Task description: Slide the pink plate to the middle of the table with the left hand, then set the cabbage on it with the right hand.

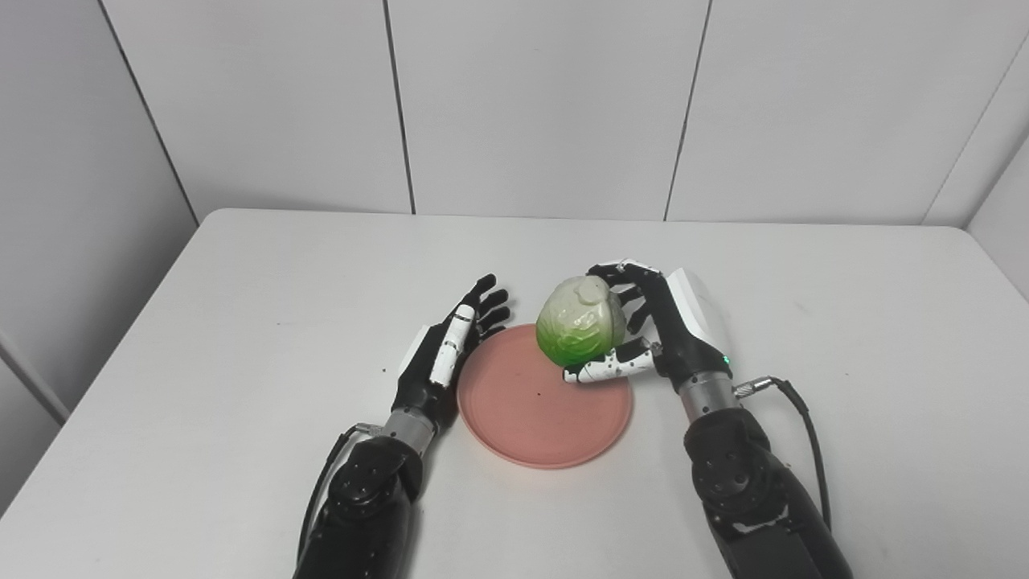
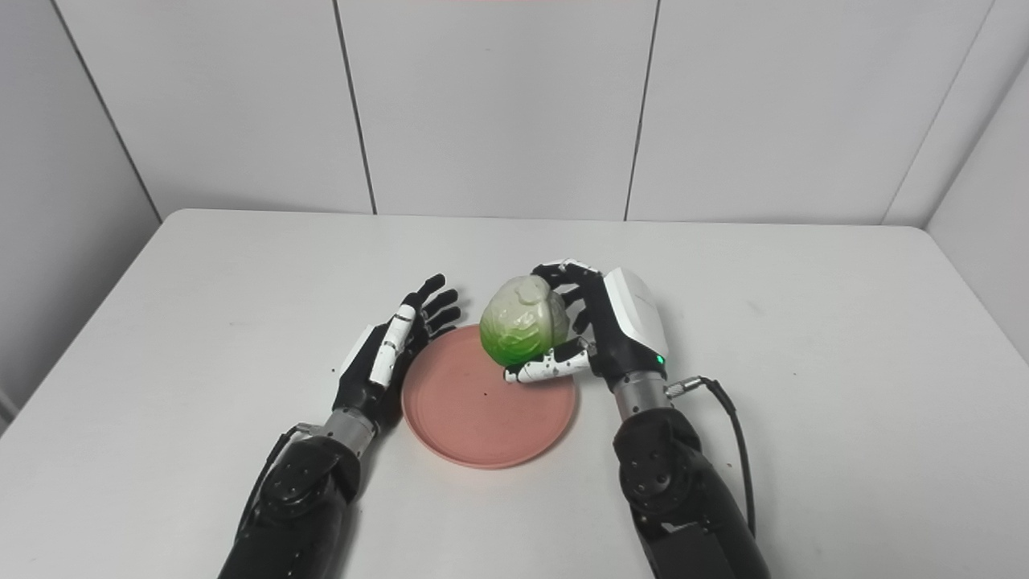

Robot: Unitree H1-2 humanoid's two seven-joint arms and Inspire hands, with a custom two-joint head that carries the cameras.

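Observation:
A pink plate point(image 1: 530, 418) lies flat near the middle of the white table. A green and pale cabbage point(image 1: 580, 322) hangs over the plate's far right rim, held by my right hand point(image 1: 655, 326), whose fingers curl over its top and whose thumb presses under it. My left hand point(image 1: 450, 346) hovers open beside the plate's left rim, fingers stretched forward and holding nothing. In the right eye view the cabbage point(image 2: 525, 320) sits above the same far edge of the plate point(image 2: 482, 418).
The white table point(image 1: 241, 322) has rounded far corners and is boxed in by grey wall panels at the back and both sides. A black cable point(image 1: 804, 418) loops from my right wrist.

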